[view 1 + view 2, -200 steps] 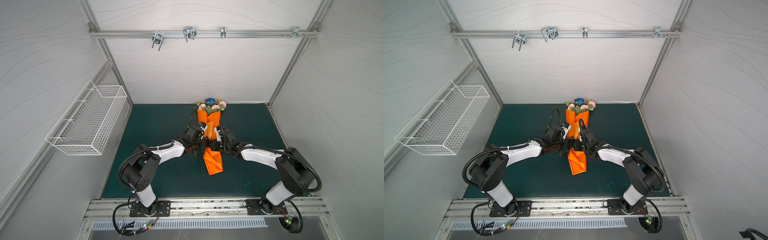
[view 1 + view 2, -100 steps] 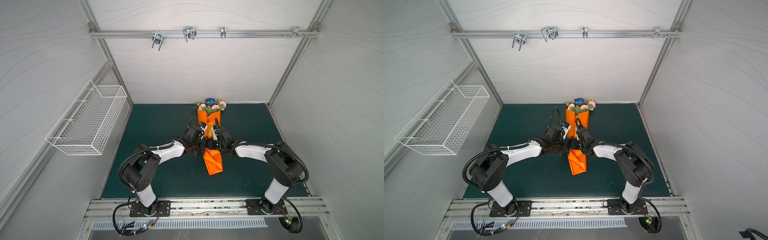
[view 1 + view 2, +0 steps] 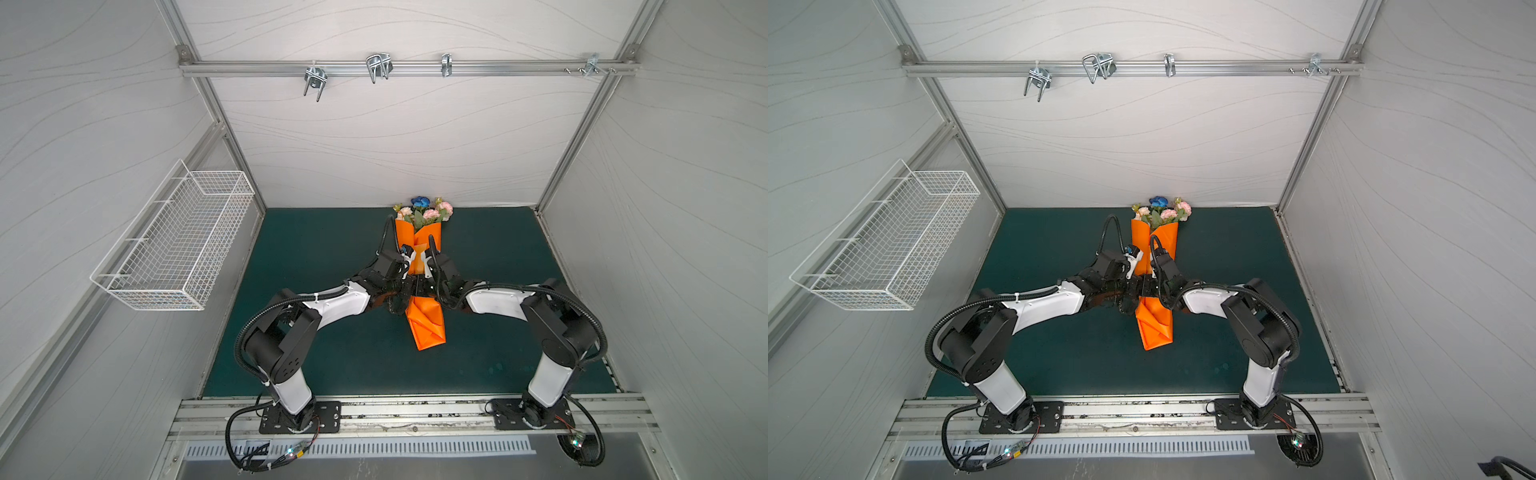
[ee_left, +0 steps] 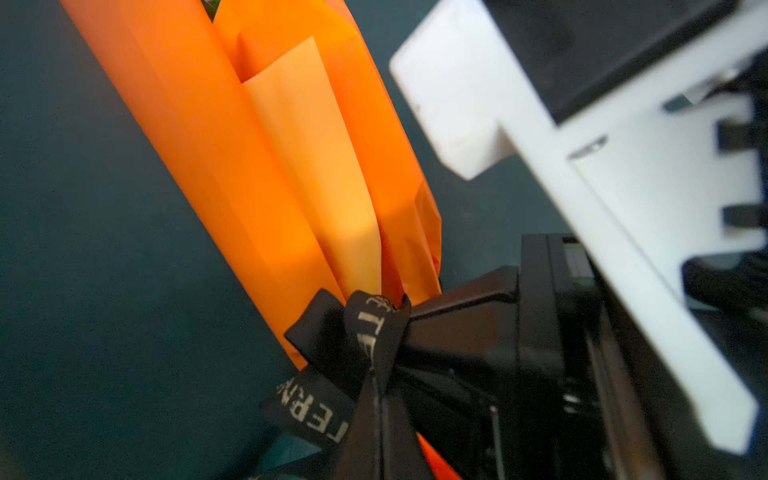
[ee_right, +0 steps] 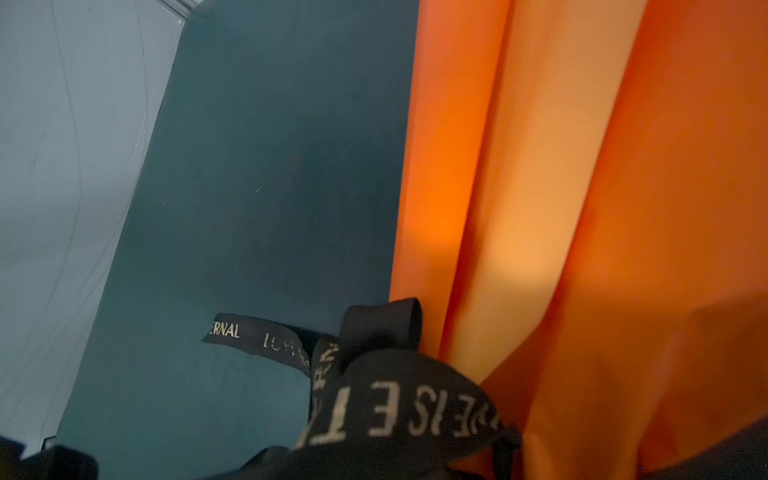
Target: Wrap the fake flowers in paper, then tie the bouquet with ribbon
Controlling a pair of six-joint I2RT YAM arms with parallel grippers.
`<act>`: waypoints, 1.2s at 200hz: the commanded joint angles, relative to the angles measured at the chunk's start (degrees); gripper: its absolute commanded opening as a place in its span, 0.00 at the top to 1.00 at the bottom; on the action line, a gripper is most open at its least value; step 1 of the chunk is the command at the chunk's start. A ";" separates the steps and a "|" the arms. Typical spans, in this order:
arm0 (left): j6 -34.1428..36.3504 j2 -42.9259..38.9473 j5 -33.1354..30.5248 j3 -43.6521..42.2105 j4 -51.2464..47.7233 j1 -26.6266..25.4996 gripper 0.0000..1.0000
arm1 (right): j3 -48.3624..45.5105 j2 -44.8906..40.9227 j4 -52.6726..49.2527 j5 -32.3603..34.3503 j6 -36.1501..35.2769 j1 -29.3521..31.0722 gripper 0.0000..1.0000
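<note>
The bouquet of fake flowers [image 3: 422, 210] [image 3: 1160, 210] lies on the green mat, its pink, peach and blue blooms pointing at the back wall. Orange wrapping paper [image 3: 426, 324] [image 4: 232, 166] [image 5: 582, 208] covers the stems. A black lettered ribbon [image 4: 361, 328] [image 5: 395, 407] is gathered round the narrow middle of the wrap. My left gripper [image 3: 406, 289] [image 4: 376, 415] is shut on a strand of this ribbon beside the knot. My right gripper [image 3: 429, 286] [image 4: 465, 320] meets the same knot from the opposite side, shut on the ribbon, which loops over its fingertips and hides them.
A white wire basket [image 3: 174, 245] hangs on the left wall. A metal rail with hooks [image 3: 378, 68] runs across the back wall. One loose ribbon tail [image 5: 249, 336] lies flat on the mat [image 3: 324, 257] beside the wrap.
The right arm's elbow has swung in towards the middle and its gripper has shifted slightly at the ribbon. The left arm and the bouquet have stayed put.
</note>
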 commanded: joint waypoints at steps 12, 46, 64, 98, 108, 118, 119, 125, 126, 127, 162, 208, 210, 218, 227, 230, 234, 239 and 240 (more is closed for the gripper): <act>-1.47 -1.40 0.85 -1.83 2.65 -0.30 1.00 | 0.31 0.45 2.44 2.14 2.44 -1.06 1.00; -2.59 -0.12 1.13 -3.76 4.20 -0.35 1.00 | -1.44 -2.34 -0.14 0.31 1.50 -1.14 0.80; -2.87 0.45 1.79 -4.63 5.52 -0.30 1.00 | -3.26 -5.08 -2.23 0.33 0.98 -1.17 0.74; -2.65 0.96 2.40 -5.05 6.69 -0.43 1.00 | -6.00 -10.10 -6.08 0.76 0.65 -1.09 0.72; -2.70 0.67 2.16 -5.25 7.13 -0.47 1.00 | -6.74 -11.74 -7.37 0.95 1.02 -1.12 0.72; -2.48 0.25 2.22 -5.39 7.59 -0.49 1.00 | -7.36 -13.63 -8.50 1.12 0.88 -1.08 0.72; -2.46 0.22 2.22 -5.43 7.63 -0.56 1.00 | -7.43 -13.78 -8.62 1.19 0.87 -1.08 0.72; -2.28 -0.13 2.37 -5.64 7.98 -0.56 1.00 | -7.57 -14.88 -9.43 1.44 0.99 -1.17 0.71; -2.27 -0.15 2.43 -5.65 8.04 -0.63 1.00 | -7.58 -15.06 -9.66 1.44 1.02 -1.16 0.71; -2.17 -0.20 2.46 -5.65 8.07 -0.63 1.00 | -7.59 -15.16 -9.86 1.52 0.99 -1.16 0.71; -1.61 -0.47 2.35 -6.35 8.40 -0.84 1.00 | -3.73 -18.78 -17.35 3.32 -2.74 -1.56 0.72; -1.65 -0.28 2.98 -7.84 10.30 -0.86 1.00 | 8.45 -11.14 -27.77 -2.01 -10.41 -3.24 0.73; -1.58 -0.28 3.01 -7.84 10.32 -0.88 1.00 | 9.07 -10.62 -28.22 -2.28 -10.76 -3.30 0.73; -1.47 -0.16 2.93 -7.87 10.33 -0.87 1.00 | 11.79 -7.91 -29.81 -3.29 -11.84 -3.36 0.73; -1.47 0.04 3.02 -7.88 10.44 -0.88 1.00 | 14.83 -5.13 -32.00 -4.07 -13.31 -3.35 0.74; -1.39 0.12 3.25 -7.85 10.44 -0.89 1.00 | 15.68 -4.47 -32.38 -4.53 -13.72 -3.36 0.73; -1.42 0.21 3.33 -7.85 10.49 -0.89 1.00 | 16.88 -3.19 -32.92 -5.10 -14.28 -3.41 0.73; -1.38 0.29 3.41 -7.80 10.48 -0.89 1.00 | 18.24 -1.88 -33.65 -5.37 -14.77 -3.36 0.72; -1.38 0.37 3.39 -7.82 10.48 -0.89 1.00 | 18.42 -1.62 -33.81 -5.48 -14.91 -3.40 0.72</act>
